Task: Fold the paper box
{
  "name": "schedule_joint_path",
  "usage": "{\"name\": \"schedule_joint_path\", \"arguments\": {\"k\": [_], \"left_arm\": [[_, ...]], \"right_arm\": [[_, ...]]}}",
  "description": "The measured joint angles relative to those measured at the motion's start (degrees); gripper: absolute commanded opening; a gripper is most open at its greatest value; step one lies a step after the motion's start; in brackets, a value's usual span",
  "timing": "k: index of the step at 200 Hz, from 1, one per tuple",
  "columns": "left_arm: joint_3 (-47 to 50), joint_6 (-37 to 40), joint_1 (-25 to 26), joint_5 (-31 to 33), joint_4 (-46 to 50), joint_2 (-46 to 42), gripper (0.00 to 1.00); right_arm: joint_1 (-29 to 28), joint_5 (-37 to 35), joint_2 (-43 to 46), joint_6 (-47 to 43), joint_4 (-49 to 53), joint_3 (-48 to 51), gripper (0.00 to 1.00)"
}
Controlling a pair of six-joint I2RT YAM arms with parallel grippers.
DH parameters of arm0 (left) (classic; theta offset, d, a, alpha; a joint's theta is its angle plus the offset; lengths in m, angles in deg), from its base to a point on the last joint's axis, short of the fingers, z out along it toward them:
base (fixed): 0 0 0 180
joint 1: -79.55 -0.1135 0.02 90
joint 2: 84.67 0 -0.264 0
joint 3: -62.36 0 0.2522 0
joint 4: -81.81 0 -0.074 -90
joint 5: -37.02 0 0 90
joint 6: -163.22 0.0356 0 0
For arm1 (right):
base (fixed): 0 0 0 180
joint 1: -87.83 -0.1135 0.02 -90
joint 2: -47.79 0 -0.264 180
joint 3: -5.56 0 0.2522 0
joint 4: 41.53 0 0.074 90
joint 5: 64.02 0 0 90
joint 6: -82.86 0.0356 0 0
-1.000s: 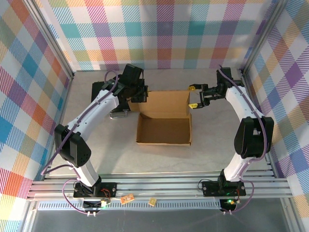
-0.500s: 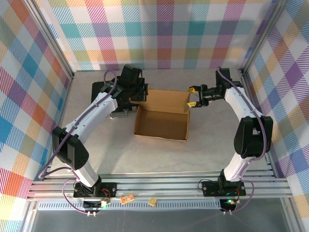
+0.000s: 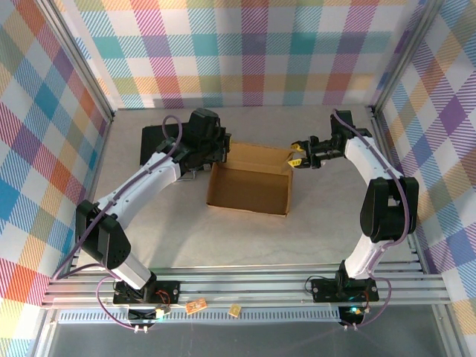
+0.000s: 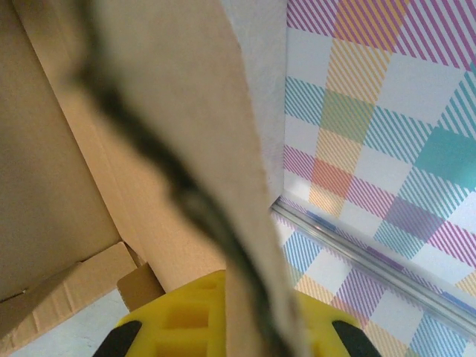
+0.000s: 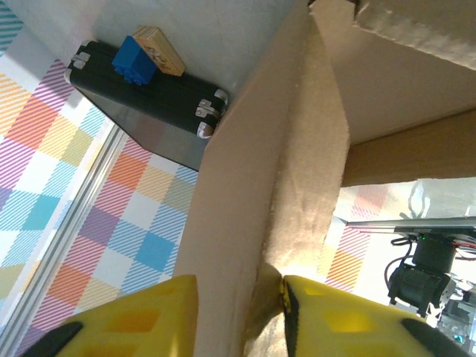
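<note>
The brown paper box [image 3: 249, 195] lies open-topped. The left gripper [image 3: 222, 152] is clamped on its far-left cardboard edge. The right gripper [image 3: 296, 155] is closing on its far-right flap.

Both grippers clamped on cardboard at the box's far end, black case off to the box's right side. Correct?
Not quite. The black case lies on the left arm's side of the paper box, just behind the left gripper, as the top external view shows. And only the left gripper is clamped on cardboard at the box's far end; the right gripper is still closing on it.
</note>
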Motion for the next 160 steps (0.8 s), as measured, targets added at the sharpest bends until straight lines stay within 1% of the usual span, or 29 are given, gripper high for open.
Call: {"name": "schedule_joint_path", "arguments": {"k": [29,41,60,75,90,98,118,136,146,160], "left_arm": [[0.24,0.17,0.15,0.26,-0.15,-0.15,0.00],[0.83,0.13,0.20,0.02,-0.44,-0.48,0.12],[2.19,-0.17,0.68,-3.06,-1.73,-1.33,0.24],[2.69,-0.55,1.84,-5.22,-3.23,-2.01,0.41],[2.75,-1.18,2.56,-6.71,-3.58,-2.97,0.52],[2.75,-1.11,2.54,-7.43,-3.45,-3.61,0.54],[2.32,-0.74,1.49,-8.50,-0.52,-5.81,0.54],[0.46,1.07,-1.77,-9.77,5.01,-7.87,0.55],[-0.79,2.82,-5.25,-9.99,8.24,-9.01,0.57],[-2.43,6.56,-10.93,-10.45,12.39,-10.25,0.63]], "right_arm": [[0.00,-0.07,0.00,0.50,0.28,0.22,0.14],[0.00,-0.28,0.00,0.94,0.39,0.26,0.08],[0.00,-1.11,0.00,1.66,0.42,0.39,0.00],[-0.07,-1.40,0.00,1.95,0.37,0.44,0.00],[-0.04,-1.64,0.00,1.97,0.42,0.46,0.00],[-0.07,-1.62,0.00,1.95,0.42,0.46,0.00],[0.02,-1.51,0.00,0.85,0.70,0.44,0.00],[0.59,-1.44,0.00,-1.73,2.27,0.04,0.00],[0.83,-1.22,-0.02,-3.26,3.39,-0.37,0.00],[1.46,-0.63,0.00,-5.09,4.33,-0.79,0.00]]}}
